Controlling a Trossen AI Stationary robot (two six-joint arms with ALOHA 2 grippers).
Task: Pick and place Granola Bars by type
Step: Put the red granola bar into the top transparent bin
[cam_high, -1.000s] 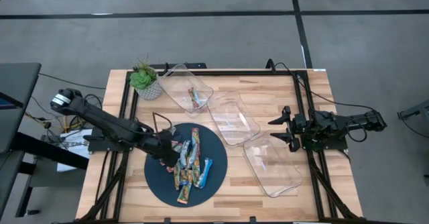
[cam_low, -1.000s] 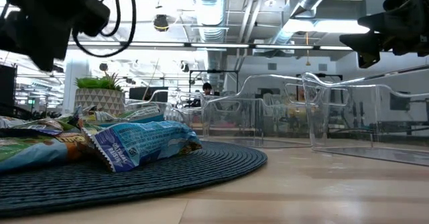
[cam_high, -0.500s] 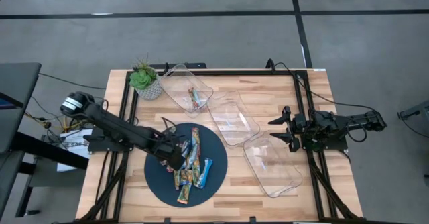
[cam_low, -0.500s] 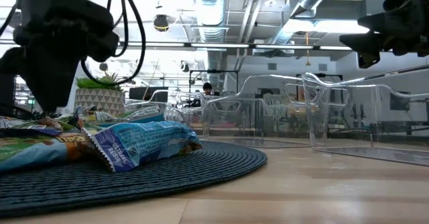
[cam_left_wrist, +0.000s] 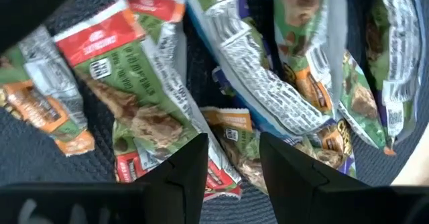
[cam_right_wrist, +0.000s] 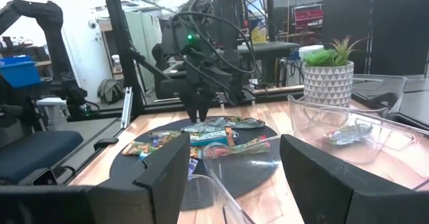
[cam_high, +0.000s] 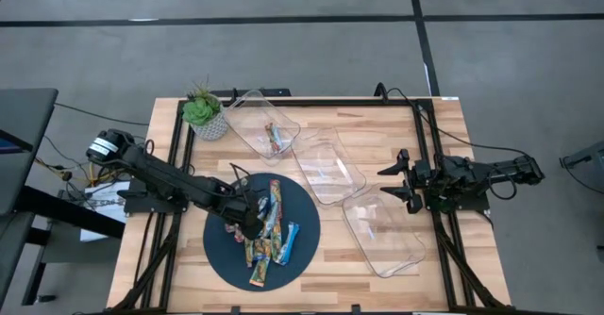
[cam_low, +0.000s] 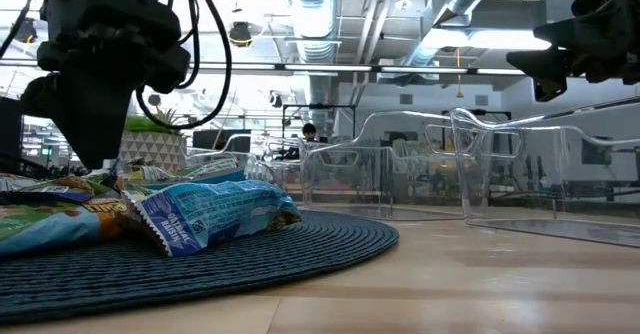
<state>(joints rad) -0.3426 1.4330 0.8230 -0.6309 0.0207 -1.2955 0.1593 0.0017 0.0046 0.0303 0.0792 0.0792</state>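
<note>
Several granola bars (cam_high: 269,228) in green/red, orange and blue wrappers lie heaped on a dark round mat (cam_high: 226,258). My left gripper (cam_high: 252,223) points down over the pile's left part, open. In the left wrist view my left gripper (cam_left_wrist: 231,167) has its fingers on either side of an orange and green bar (cam_left_wrist: 228,127), just above it. Whether they touch it I cannot tell. One bar (cam_high: 275,138) lies in the far clear tray (cam_high: 253,117). My right gripper (cam_high: 396,183) waits open at the table's right side, off the table top.
Three clear trays run in a slanting row from far left to near right: the far tray, a middle one (cam_high: 330,169) and a near one (cam_high: 382,230). A potted plant (cam_high: 203,112) stands at the far left corner. Bare wood shows near the table's front edge.
My left gripper has moved a little toward the table's right, from the mat's left part onto the pile, and has come down close to the bars. The bars lie as before.
</note>
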